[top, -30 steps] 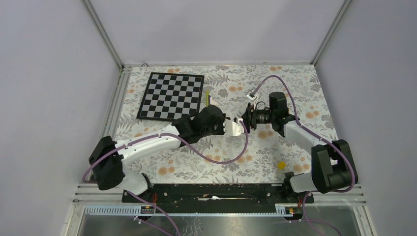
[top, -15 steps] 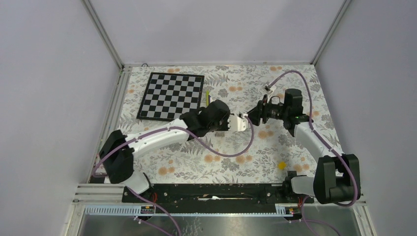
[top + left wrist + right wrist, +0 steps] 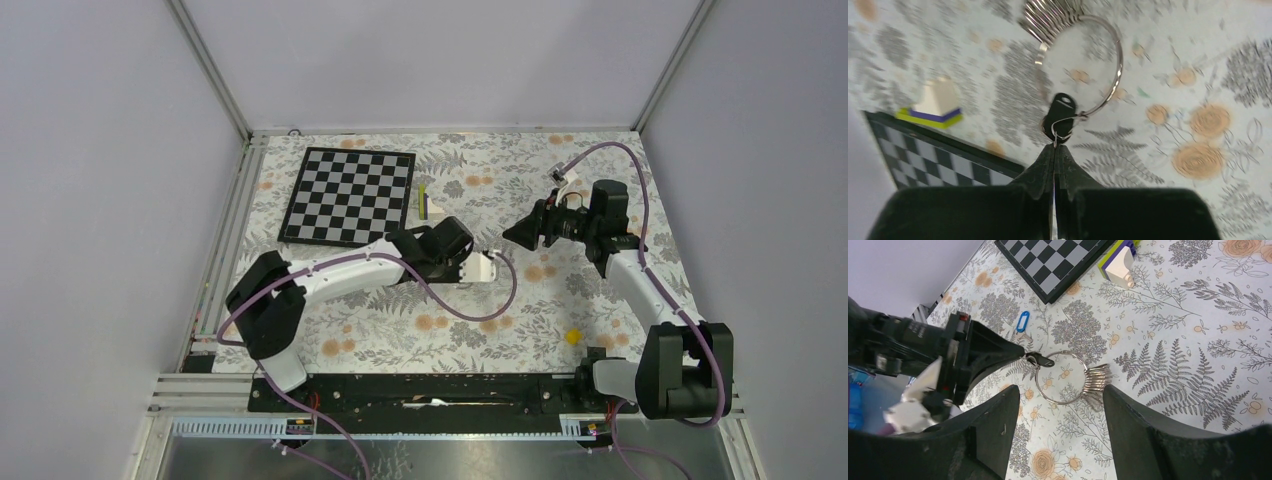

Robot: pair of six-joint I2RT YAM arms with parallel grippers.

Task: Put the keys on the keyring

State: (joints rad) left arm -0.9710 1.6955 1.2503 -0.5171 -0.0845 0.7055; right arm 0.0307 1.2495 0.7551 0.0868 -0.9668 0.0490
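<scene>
Left tool (image 3: pixel 1055 148) pinches black key (image 3: pixel 1060 111) near chessboard (image 3: pixel 923 161).

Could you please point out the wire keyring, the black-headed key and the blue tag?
Thin silvery wire keyring (image 3: pixel 1096 377): right wrist view, fan of pieces.
Black-headed metal key (image 3: pixel 1060 111): left wrist view, head.
Blue plastic tag (image 3: pixel 1022 321): right wrist view, middle.

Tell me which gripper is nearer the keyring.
Left. The left gripper is shut on the black key at the keyring; the right gripper hangs open, apart from it.

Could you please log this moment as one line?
left fingers: shut on black key; keyring: touching it; right fingers: open, empty; blue key: on table
</scene>
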